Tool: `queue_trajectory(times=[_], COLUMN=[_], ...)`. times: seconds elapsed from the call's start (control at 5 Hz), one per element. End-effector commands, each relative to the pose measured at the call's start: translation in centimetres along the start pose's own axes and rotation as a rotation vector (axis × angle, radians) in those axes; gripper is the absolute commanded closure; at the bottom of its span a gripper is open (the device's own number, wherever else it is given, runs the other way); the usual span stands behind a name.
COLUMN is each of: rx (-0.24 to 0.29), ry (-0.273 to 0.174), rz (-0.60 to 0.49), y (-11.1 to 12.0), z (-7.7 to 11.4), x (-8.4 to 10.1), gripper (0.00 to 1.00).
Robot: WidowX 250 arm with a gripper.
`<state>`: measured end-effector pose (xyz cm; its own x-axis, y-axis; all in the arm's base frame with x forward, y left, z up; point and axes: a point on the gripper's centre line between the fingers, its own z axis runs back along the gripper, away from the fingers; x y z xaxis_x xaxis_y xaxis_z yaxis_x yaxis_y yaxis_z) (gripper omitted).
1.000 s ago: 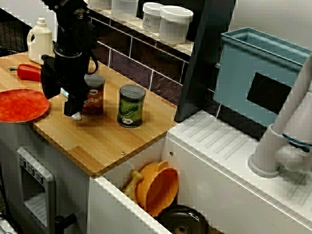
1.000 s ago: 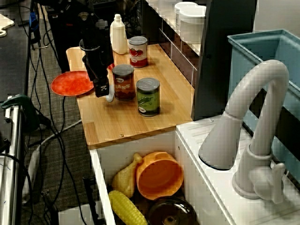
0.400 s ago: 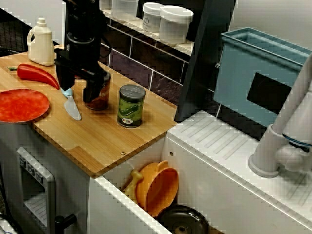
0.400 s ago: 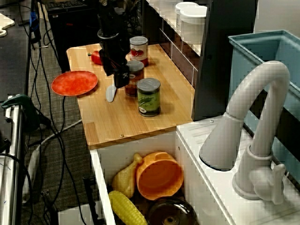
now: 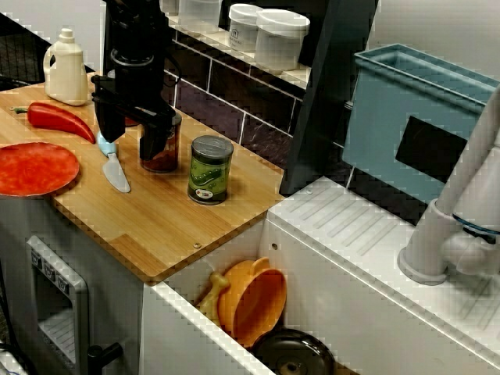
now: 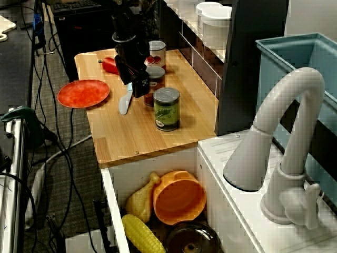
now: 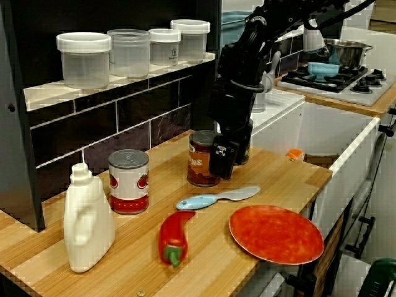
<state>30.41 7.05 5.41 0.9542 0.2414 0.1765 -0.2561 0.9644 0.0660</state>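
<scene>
Where the brown-label can [image 5: 166, 150] stands upright on the surface [image 5: 156, 226], the tool [image 5: 129, 147] hangs just beside it, fingers [image 5: 154, 139] spread wide and gripping nothing; I cannot tell whether they touch. From the tool, this can lies toward the tiled wall [image 5: 219, 101]. The knife [image 5: 116, 170] lies on the opposite side, long axis roughly along the surface. I count three cans, including the green can [image 5: 210, 169] and tomato can [image 7: 129, 181], one knife, one pepper [image 5: 56, 119] and one plate [image 5: 31, 168].

End effector [image 6: 135, 84] between pale knife [image 6: 125, 101] and red-brown can [image 6: 156, 83] on wooden counter [image 6: 137, 137]
</scene>
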Motion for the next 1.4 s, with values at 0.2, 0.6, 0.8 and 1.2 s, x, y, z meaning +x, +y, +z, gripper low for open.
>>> queue_trajectory(times=[0.2,0.6,0.8,1.2], rx=[-0.061,-0.073,-0.066,-0.068], ry=[-0.097,-0.109,-0.111,-0.125], rz=[0.031,0.054,0.067,0.081], y=[1.0,1.3,1.7,2.2], z=[0.6,0.4,0.1,0.1], x=[3.0,4.6,5.2,6.2], gripper=[0.00,0.00,0.00,0.00])
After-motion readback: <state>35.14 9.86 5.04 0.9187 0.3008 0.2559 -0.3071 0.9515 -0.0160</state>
